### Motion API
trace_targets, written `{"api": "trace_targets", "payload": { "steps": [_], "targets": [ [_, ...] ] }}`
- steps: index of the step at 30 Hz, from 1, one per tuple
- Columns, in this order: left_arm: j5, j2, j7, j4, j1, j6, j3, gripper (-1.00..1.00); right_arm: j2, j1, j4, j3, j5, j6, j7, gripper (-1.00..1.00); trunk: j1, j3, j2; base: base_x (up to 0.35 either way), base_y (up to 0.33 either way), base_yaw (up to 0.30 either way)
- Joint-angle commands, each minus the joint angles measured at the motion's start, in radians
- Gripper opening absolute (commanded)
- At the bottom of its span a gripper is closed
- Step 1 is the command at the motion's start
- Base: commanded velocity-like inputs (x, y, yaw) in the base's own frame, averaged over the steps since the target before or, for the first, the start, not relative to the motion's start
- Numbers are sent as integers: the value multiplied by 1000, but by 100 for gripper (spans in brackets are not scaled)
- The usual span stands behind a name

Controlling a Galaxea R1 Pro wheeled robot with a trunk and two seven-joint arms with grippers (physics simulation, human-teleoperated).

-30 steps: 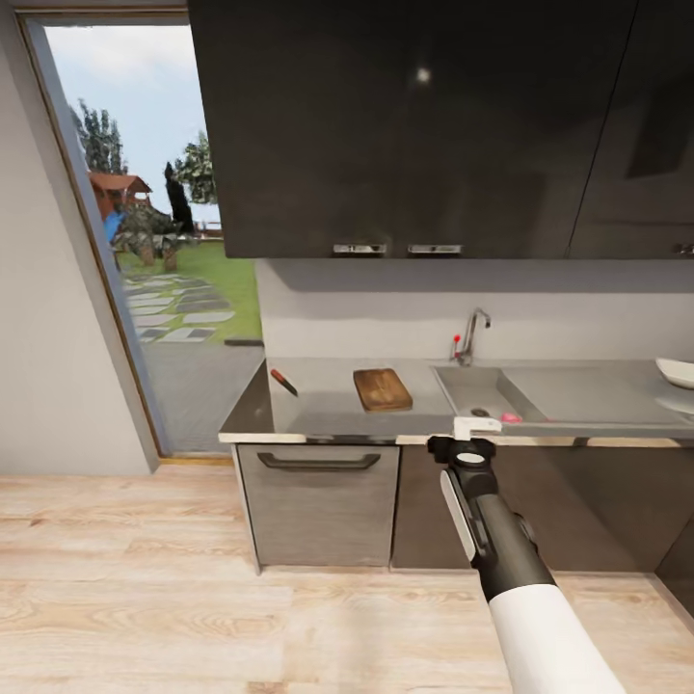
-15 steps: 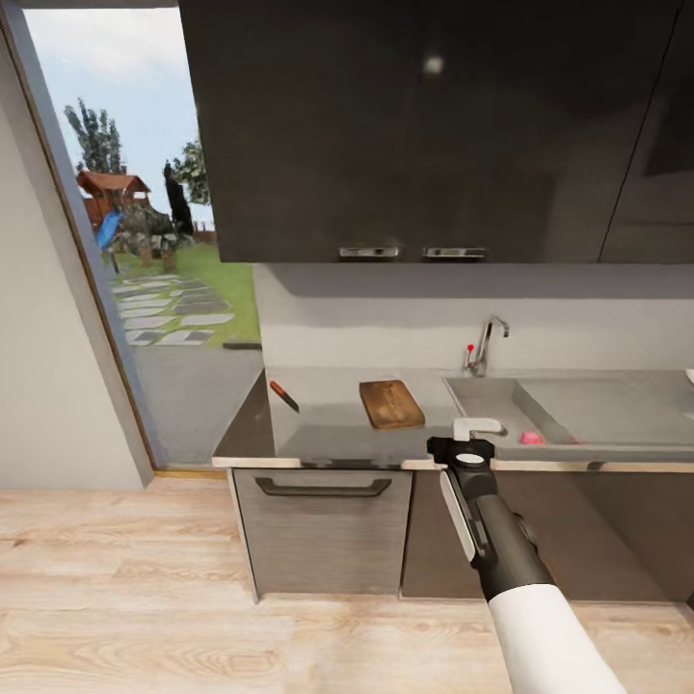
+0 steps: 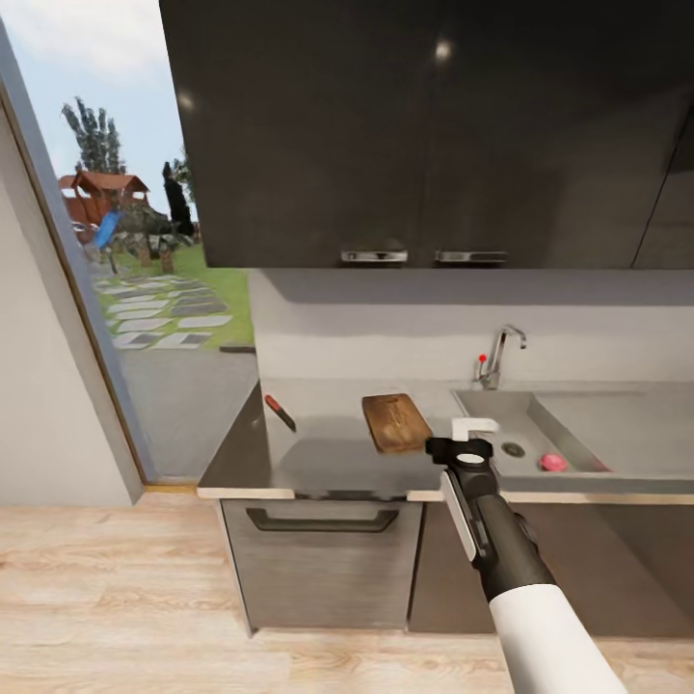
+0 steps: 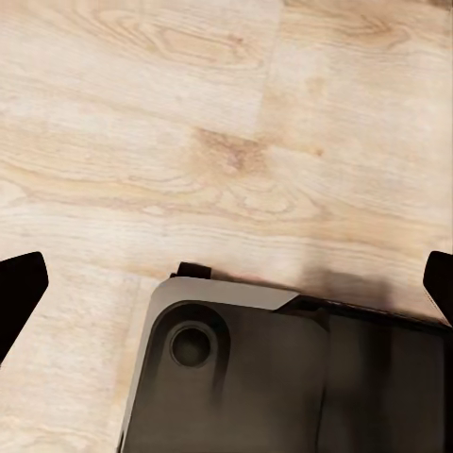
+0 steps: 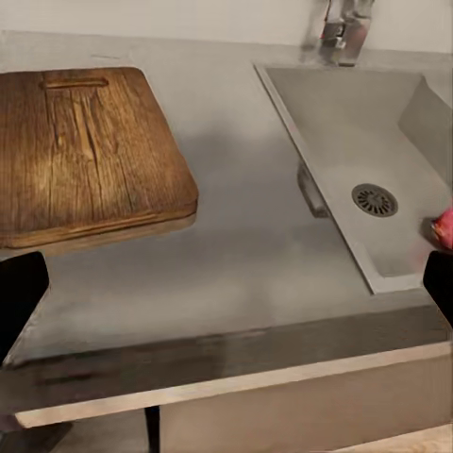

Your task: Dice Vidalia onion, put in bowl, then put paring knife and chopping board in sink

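A kitchen with dark wall cupboards, a pale wood floor and an open doorway onto a garden; along the wall runs the grey bench over dark cabinet fronts. On it lie the paring knife near the doorway end and the chopping board just beside the sink. The Vidalia onion sits in the basin, near the drain and near the front wall.

The right tool is held out ahead of the bench's front edge, between board and basin. In its own camera the two dark fingertips stand far apart at the frame's edges, so it is released and holds nothing. The left tool is likewise spread wide and empty, pointing down at the floor and the robot's dark base.

Risks, as I judge them: the onion is round and lies close to the basin wall, so a reach that comes in low could clip the rim or nudge the bulb into rolling away. The board's corner is also close to the arm's path.

The head view shows knife, tap and the whole onion; the right wrist view gives the board's slot handle and grain, and the onion as a sliver at the picture's edge.
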Motion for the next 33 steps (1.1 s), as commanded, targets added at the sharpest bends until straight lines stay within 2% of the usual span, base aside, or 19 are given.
{"api": "trace_targets", "payload": {
  "steps": [1, 6, 17, 23, 24, 25, 27, 28, 30, 31, 33],
  "targets": [
    [4, 0, 0, 0, 0, -2, 1, 100, -1, 0, -1, 1, 10, 9, 11, 100, 1, -1, -1, 319, 0, 0],
    [4, -1, 0, 0, 0, -2, 1, 100, -4, 0, -1, 0, 10, 10, 61, 100, 1, -1, -1, 319, 0, 0],
    [4, 0, 1, 0, 0, 0, 1, 100, -12, -1, -2, -3, 12, 40, 108, 100, 1, -1, -1, 319, -23, 0],
    [4, -1, 1, 1, 0, 0, 0, 100, -20, -32, 7, -3, 13, 68, 127, 100, 1, -1, -1, 319, -72, 0],
    [4, -1, 1, 1, 0, 0, 0, 100, -37, -82, 67, -3, 13, 74, 140, 100, 1, -1, -1, 319, -82, 0],
    [4, -1, 1, 1, 0, 0, 0, 100, -43, -111, 107, -3, 13, 75, 143, 100, 1, -1, -1, 319, -86, 0],
    [4, -1, 1, 1, 0, 0, 0, 100, -48, -163, 181, -3, 13, 75, 146, 100, 1, -1, -1, 319, -88, 0],
    [4, -1, 1, 1, 0, 0, 0, 100, -51, -215, 247, -3, 12, 73, 147, 100, 1, -1, -1, 319, -92, 0],
    [4, -1, 1, 1, 0, 0, 0, 100, -53, -268, 303, -3, 12, 72, 154, 100, 1, -1, -1, 318, -94, 0],
    [4, -1, 1, 1, 0, 0, 0, 100, -54, -320, 353, -4, 11, 72, 172, 100, 1, -1, -1, 310, -95, 0],
    [4, -1, 1, 1, 0, 0, 0, 100, -53, -367, 397, -4, 11, 73, 203, 100, 1, -1, -1, 303, -95, 0]
  ]
}}
